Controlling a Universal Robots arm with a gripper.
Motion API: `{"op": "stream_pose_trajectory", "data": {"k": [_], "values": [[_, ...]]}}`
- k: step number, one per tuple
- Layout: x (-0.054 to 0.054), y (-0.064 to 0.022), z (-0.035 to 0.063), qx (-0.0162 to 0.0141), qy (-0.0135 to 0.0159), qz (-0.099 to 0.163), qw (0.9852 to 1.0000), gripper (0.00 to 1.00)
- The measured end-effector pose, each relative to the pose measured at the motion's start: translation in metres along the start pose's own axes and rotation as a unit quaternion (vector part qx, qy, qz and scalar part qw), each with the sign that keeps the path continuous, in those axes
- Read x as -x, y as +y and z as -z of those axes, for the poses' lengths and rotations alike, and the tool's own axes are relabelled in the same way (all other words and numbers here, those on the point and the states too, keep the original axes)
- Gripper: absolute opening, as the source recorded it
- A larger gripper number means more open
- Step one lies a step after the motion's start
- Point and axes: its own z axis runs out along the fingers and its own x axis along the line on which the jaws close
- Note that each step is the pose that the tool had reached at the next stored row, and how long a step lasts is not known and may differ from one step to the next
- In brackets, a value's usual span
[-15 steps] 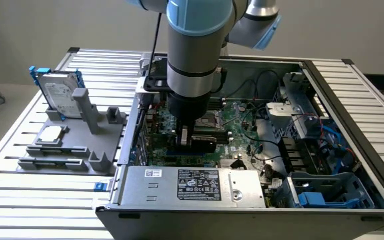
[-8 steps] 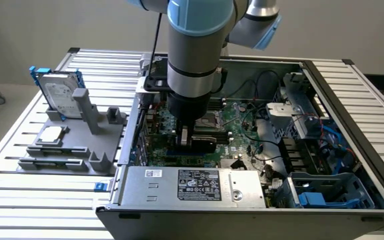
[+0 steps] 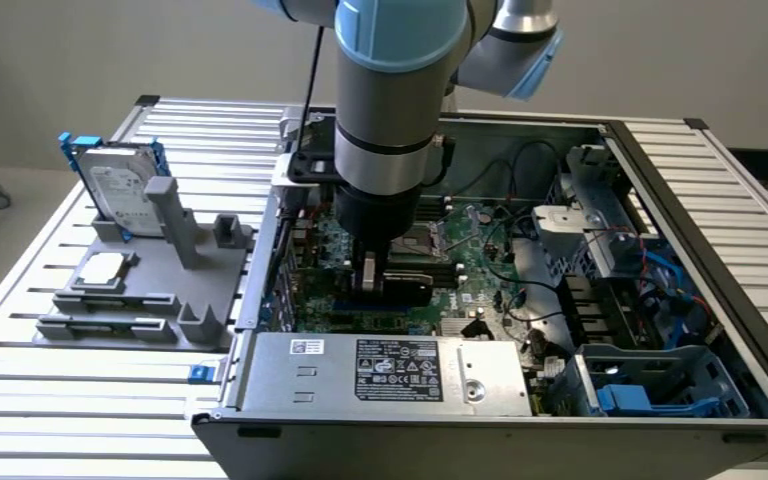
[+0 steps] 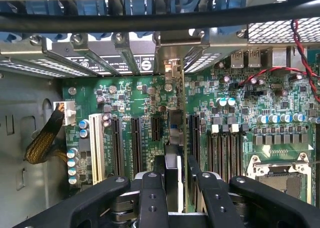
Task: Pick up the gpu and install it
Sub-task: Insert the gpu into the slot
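In the exterior view the arm's wrist covers the gripper (image 3: 368, 272) and most of the gpu (image 3: 398, 290), so only a dark slab shows low over the motherboard (image 3: 478, 235), and where its lower edge meets the board cannot be told. In the wrist view the card (image 4: 172, 163) is seen edge-on between the black fingers (image 4: 150, 198), its faces hidden, and its bracket end seems to reach the case's rear slots, though the seating is unclear. The power supply's label (image 3: 398, 362) is too small to read.
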Motion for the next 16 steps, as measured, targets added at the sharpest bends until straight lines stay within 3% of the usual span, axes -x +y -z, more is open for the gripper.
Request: {"op": "stream_pose_trajectory", "data": {"k": [16], "values": [[-0.0001,-0.0003,-0.0024,0.0004,0.001,0.007,1.0,0.29]]}}
